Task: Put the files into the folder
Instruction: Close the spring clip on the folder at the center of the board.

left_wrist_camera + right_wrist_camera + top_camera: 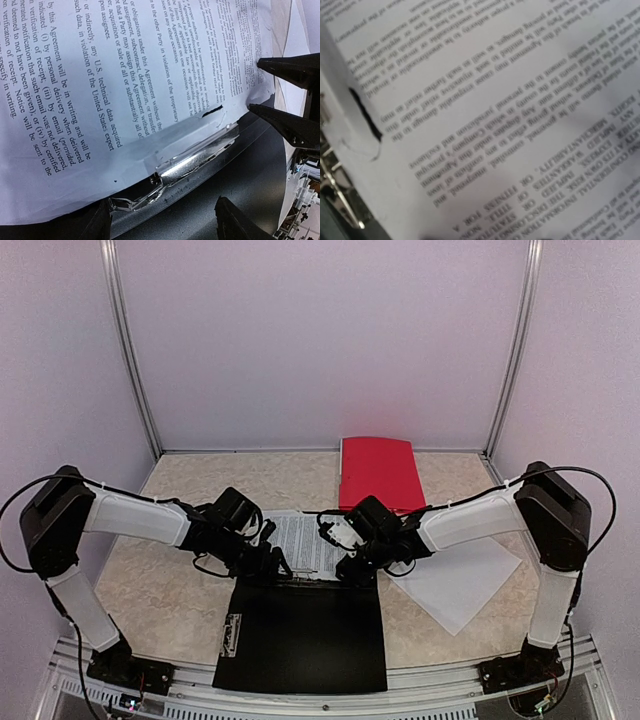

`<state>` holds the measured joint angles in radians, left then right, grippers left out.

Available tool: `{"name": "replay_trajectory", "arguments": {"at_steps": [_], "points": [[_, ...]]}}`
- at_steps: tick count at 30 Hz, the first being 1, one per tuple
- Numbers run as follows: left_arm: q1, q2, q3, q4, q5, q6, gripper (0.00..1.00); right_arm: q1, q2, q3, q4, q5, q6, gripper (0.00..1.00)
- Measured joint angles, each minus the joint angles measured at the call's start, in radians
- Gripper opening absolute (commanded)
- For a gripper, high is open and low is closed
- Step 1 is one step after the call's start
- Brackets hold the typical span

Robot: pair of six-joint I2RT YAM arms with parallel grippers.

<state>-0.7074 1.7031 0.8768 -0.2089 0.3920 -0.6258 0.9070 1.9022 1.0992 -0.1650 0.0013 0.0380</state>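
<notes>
At 6 o'clock in the top view, nearest the arm bases, the black folder (300,640) lies open and flat on the table (160,590). The printed sheet (303,545), white and crowded with black text, sits just beyond it at the centre, its near edge overlapping the folder. The left wrist view shows a small dark tear by that edge, right above a shiny metal clip (195,160) on the folder.

A blank sheet (455,585) lies at 4 o'clock, partly under the right arm. A red folder (377,472) rests at 12 o'clock by the back wall, its near edge close to the printed sheet.

The left gripper (167,220) is at the printed sheet's 9 o'clock side, fingers spread wide over the clip and holding nothing. The right gripper (254,85) is at its 3 o'clock side, fingertips parted with the sheet's edge at them.
</notes>
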Motion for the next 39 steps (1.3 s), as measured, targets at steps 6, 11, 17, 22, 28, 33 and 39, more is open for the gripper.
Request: {"name": "replay_trajectory", "arguments": {"at_steps": [6,11,17,22,28,33,39], "points": [[0.000,0.008,0.010,0.003,0.021,-0.005,0.69,0.000,0.000,0.000,-0.003,0.000,0.000,0.49],[0.001,0.008,0.010,0.007,0.028,-0.013,0.69,0.000,0.000,0.000,-0.006,0.000,0.000,0.49],[0.001,0.005,0.010,0.006,0.030,-0.019,0.68,0.000,0.000,0.000,-0.007,0.000,0.000,0.49],[0.001,-0.015,0.010,0.006,0.031,-0.020,0.68,0.000,0.000,0.000,-0.009,0.000,0.000,0.49],[-0.001,-0.055,0.022,0.005,0.039,-0.018,0.68,0.000,0.000,0.000,-0.010,0.000,-0.001,0.49],[-0.012,-0.060,0.047,0.002,0.045,-0.016,0.68,0.000,0.000,0.000,-0.010,0.000,-0.001,0.48],[-0.034,-0.059,0.064,-0.004,0.048,-0.005,0.69,0.000,0.000,0.000,-0.010,0.000,-0.005,0.49]]}}
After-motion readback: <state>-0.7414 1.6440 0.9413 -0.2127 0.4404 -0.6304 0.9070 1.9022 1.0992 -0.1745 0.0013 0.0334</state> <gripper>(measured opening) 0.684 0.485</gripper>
